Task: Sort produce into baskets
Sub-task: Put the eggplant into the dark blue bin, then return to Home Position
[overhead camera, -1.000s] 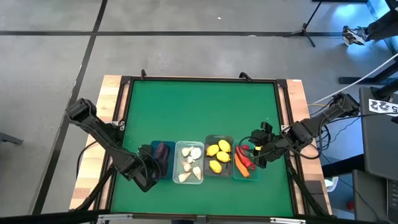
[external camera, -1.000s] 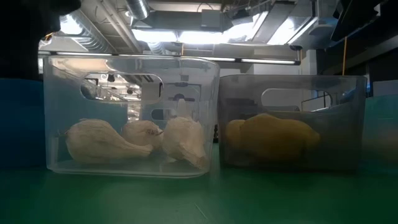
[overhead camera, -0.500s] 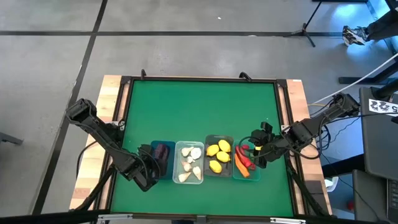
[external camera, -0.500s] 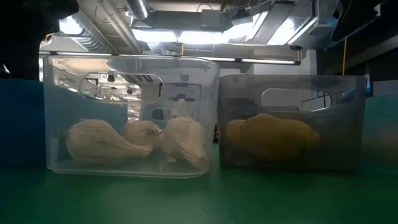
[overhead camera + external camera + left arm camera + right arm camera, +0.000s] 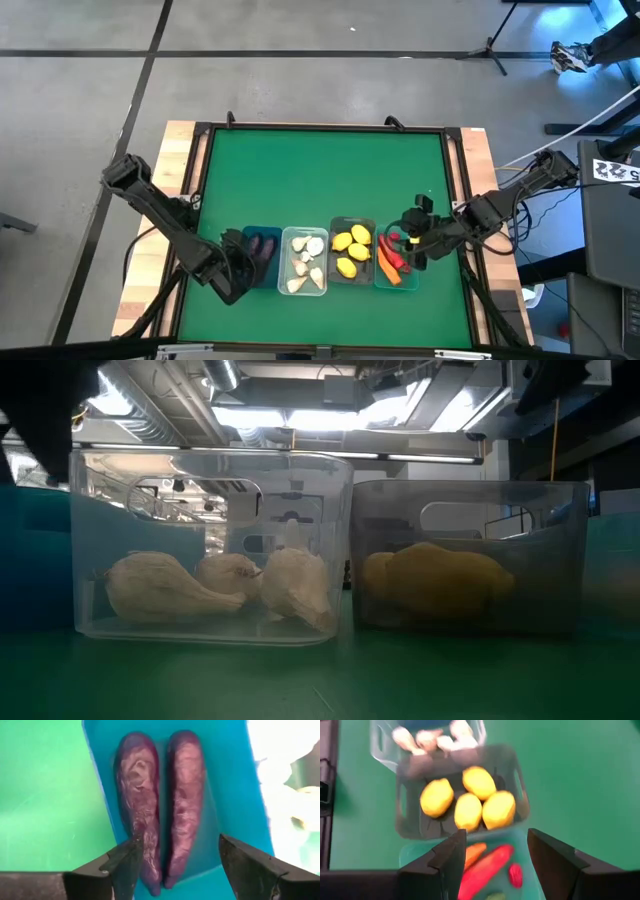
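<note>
Four baskets stand in a row near the table's front edge. The blue basket [image 5: 262,231] holds two dark purple pieces [image 5: 137,795] [image 5: 185,795] lying side by side on its floor. My left gripper [image 5: 179,847] hangs open above their near ends, one finger on each side [image 5: 240,268]. Garlic bulbs [image 5: 210,588] lie in the clear basket [image 5: 304,232], and lemons [image 5: 467,797] in the dark grey basket [image 5: 352,221]. The teal basket [image 5: 394,283] holds red and orange pieces [image 5: 485,865]. My right gripper [image 5: 495,847] is open above it [image 5: 411,245], with nothing between its fingers.
The green mat [image 5: 320,170] stretches from the baskets to the far edge, inside a dark frame [image 5: 320,127]. The low view sees through the clear basket [image 5: 210,545] and the grey basket [image 5: 470,555] to the room's ceiling lights.
My left arm has shifted a little toward the table's left edge, and its dark shape has gone up in the low view, baring the blue basket's wall. The purple pieces in the blue basket now show more fully from above. My right gripper has moved slightly.
</note>
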`<state>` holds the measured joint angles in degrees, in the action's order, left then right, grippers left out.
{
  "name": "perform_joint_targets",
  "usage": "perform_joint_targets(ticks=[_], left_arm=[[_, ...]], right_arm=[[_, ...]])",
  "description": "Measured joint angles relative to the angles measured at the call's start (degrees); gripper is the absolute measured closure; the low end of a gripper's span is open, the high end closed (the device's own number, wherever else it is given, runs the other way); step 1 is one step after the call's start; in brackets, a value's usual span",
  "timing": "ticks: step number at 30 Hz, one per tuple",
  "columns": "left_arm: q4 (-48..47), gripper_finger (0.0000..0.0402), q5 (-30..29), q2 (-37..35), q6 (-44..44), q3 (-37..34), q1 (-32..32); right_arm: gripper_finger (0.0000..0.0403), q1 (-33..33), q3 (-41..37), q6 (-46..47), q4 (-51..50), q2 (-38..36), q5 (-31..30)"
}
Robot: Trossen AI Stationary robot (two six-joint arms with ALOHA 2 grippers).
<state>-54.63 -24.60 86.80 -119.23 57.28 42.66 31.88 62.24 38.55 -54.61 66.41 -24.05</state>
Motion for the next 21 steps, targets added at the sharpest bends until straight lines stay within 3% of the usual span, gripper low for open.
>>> perform_joint_targets(ticks=[4, 7, 13, 21], left_arm=[[0.1, 0.0151, -1.0, -5.8, 4.6, 0.0, -1.3], [3.0, 0.0151, -5.5, -11.8, 12.9, 0.0, -2.5], [9.8, 0.0151, -19.0, -24.6, 48.0, 0.0, -4.8], [12.9, 0.0150, -20.9, -40.4, 80.6, 0.0, -6.9]], right_arm=[[0.0194, 0.0, 1.1, -7.4, 4.3, 0.0, -0.4], [0.0194, 0.0, 4.1, -13.7, 5.8, 0.0, 0.0], [0.0194, 0.0, 15.0, -29.9, -4.5, 0.0, 2.2], [0.0194, 0.0, 27.1, -32.1, -8.2, -4.1, -0.6]])
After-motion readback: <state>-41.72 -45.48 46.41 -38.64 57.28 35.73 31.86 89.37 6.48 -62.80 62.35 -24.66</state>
